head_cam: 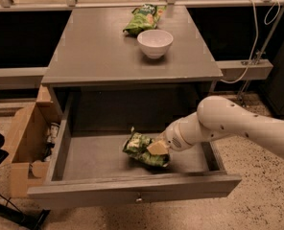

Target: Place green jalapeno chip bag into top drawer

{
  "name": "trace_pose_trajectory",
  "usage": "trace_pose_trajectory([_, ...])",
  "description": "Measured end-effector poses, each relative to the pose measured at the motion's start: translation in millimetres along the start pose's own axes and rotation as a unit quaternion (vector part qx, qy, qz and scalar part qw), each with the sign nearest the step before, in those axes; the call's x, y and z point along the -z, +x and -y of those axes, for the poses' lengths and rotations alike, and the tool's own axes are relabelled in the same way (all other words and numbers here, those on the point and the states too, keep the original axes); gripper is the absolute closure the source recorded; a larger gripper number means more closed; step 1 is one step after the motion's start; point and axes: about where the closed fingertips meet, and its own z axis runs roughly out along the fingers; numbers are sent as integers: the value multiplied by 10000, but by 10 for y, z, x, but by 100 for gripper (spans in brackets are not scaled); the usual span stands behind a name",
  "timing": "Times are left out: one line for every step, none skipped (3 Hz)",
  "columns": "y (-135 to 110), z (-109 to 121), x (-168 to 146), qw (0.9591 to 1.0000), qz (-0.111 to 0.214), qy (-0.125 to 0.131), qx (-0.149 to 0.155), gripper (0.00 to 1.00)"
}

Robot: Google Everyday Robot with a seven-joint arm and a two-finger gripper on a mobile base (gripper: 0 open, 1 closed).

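The green jalapeno chip bag (pixel 143 150) is light green, glossy and wrinkled, and rests on the floor of the open top drawer (pixel 132 191), right of its middle. The drawer is pulled out, with a small round knob (pixel 138 200) on its front panel. My gripper (pixel 157 148) comes in from the right on a white arm and sits at the bag's right end, its tan fingers (pixel 156 147) opening to release the bag.
A white bowl (pixel 155 42) and a brighter green bag with orange print (pixel 142 18) sit on the cabinet top (pixel 94 51). An open cardboard box (pixel 29 143) stands on the floor at the left. Cables hang at the right.
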Motion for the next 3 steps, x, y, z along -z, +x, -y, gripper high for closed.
trace_pose_trajectory([3,-7,-17,10000,-4,-16,1,50])
trace_pose_trajectory([0,-17,-28,10000,-9,-28,9,27])
trace_pose_trajectory([-2,-27,-39,10000,-15,-41,16,4])
